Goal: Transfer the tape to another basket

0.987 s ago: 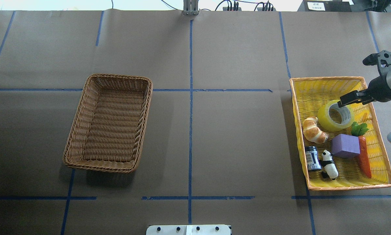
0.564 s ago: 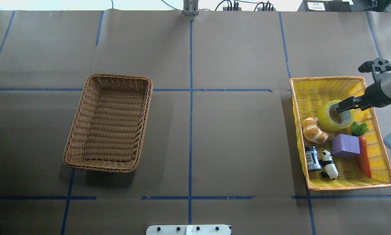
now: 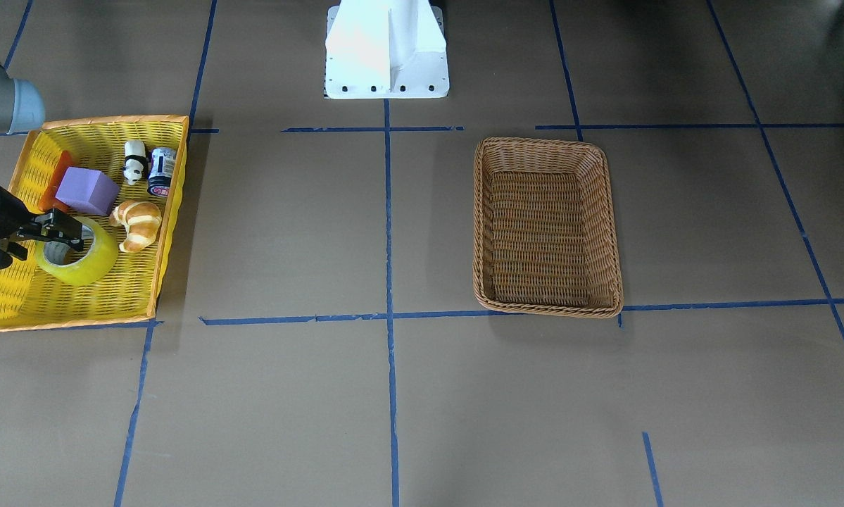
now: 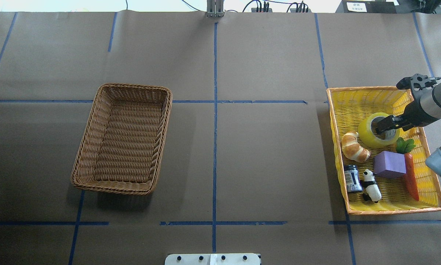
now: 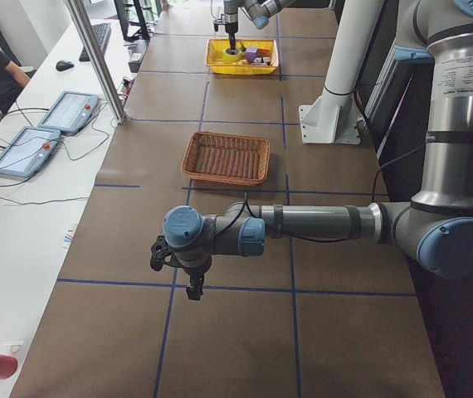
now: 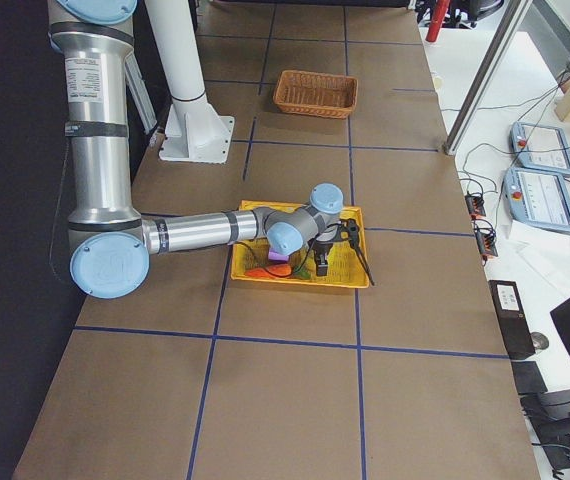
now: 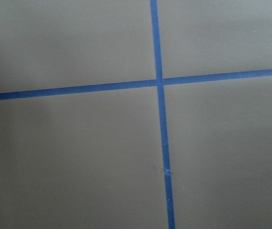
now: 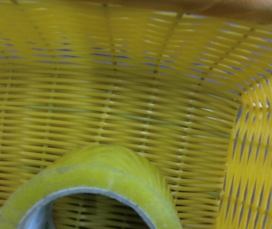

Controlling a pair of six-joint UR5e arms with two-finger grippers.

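The tape (image 4: 368, 135) is a yellow roll that lies in the far part of a bright yellow tray (image 4: 352, 96); it also shows in the front view (image 3: 87, 266) and fills the bottom of the right wrist view (image 8: 102, 169). My right gripper (image 4: 380, 128) is down at the roll's top. It looks open, with one finger in the core hole and nothing clamped. The brown wicker basket (image 4: 91, 147) stands empty on the left half of the table (image 3: 545, 310). My left gripper (image 5: 188, 286) hangs over bare table and shows only in the left side view, so I cannot tell its state.
A croissant (image 4: 354, 147), purple block (image 4: 389, 164), carrot (image 4: 411, 176), panda figure (image 4: 372, 185) and small can (image 4: 352, 178) share the tray with the tape. Blue tape lines mark the brown paper. The robot's white base (image 3: 386, 49) stands at the near edge.
My right gripper has moved nearer and lower, from above the tape's far rim down onto the roll at its hole. The tape and the basket have not moved.
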